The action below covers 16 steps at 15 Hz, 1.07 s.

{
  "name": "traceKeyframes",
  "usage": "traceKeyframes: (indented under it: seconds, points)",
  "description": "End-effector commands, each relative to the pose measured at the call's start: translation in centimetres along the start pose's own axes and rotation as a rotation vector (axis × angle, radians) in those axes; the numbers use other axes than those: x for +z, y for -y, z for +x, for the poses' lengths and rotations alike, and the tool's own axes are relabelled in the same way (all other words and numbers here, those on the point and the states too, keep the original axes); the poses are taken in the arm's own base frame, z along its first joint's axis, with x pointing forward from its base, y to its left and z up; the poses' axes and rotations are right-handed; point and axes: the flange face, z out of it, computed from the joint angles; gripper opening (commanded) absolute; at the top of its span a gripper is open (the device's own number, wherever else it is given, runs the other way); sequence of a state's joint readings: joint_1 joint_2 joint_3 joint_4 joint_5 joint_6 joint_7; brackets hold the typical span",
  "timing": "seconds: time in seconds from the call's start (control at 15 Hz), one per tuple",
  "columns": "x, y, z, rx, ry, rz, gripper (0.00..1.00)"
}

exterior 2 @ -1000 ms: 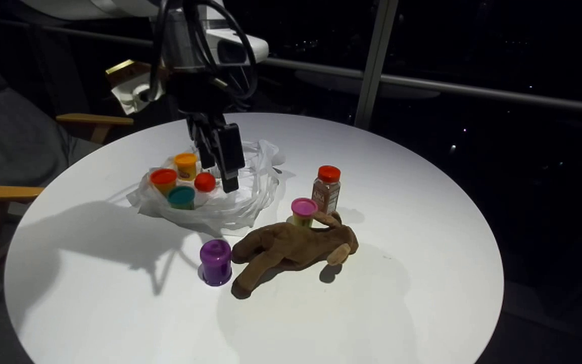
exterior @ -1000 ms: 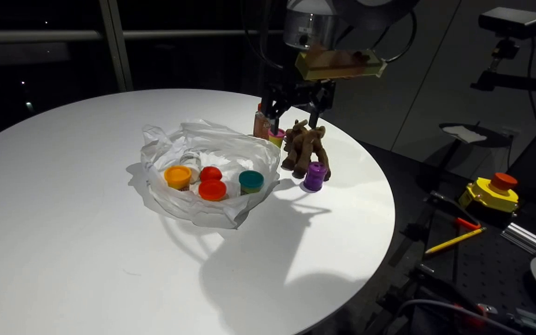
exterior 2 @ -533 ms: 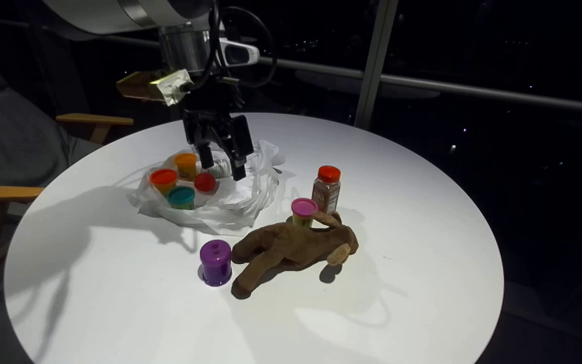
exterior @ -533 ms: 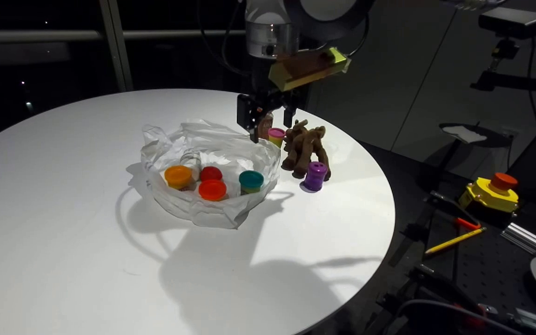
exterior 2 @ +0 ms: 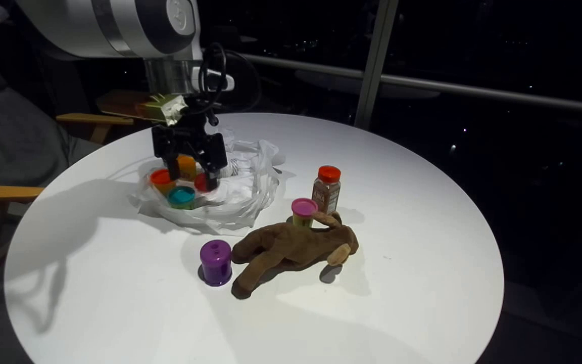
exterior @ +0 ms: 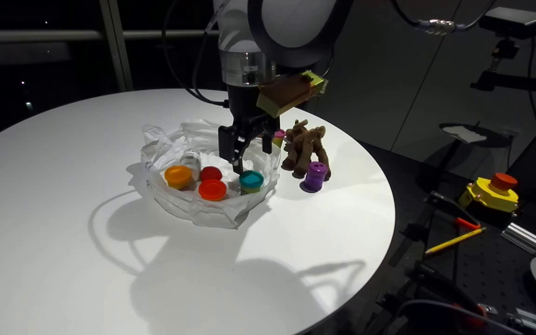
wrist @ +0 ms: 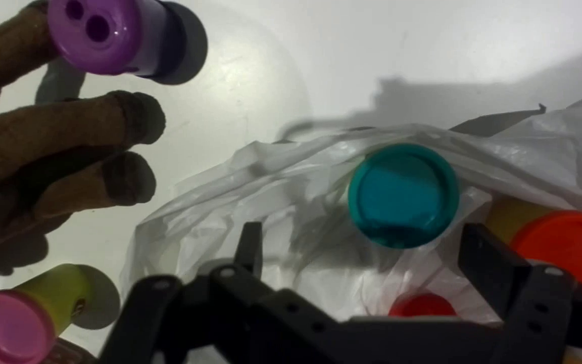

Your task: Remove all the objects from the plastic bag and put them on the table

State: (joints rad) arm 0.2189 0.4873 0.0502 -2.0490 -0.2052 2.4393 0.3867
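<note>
The black two-fingered gripper point(exterior: 252, 162) stands spread and unloaded over the wrinkled whitish plastic bag point(exterior: 205, 215), presumably to straddle the cylindrical teal-lidded tub point(wrist: 403, 195) inside. The brown plush animal point(exterior 2: 291, 245) lies on the round white table point(exterior 2: 397, 313), judged already unpacked.

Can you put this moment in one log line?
gripper: open, over plastic bag; held: nothing; in bag: teal-lidded tub; on table: purple pencil sharpener, brown plush animal

Wrist view: plush toy point(wrist: 33, 136) cut off; red ball point(wrist: 422, 305) partly hidden.
</note>
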Motion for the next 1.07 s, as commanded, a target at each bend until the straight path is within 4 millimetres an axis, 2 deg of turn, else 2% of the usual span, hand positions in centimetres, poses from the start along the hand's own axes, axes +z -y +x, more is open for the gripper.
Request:
traceKeyframes:
  seconds: [0.0,0.73,0.8,0.93,1.0]
  points:
    - [-0.9,1.1,0.3,-0.043,0.008,0.074,1.0]
    - [2.1,1.6,0.6,-0.093,0.091,0.078,0.99]
    - [2.2,1.6,0.5,-0.095,0.095,0.078,0.75]
    - [2.3,1.5,0.4,-0.095,0.093,0.075,0.7]
    - [2.1,1.5,0.3,-0.094,0.092,0.075,0.6]
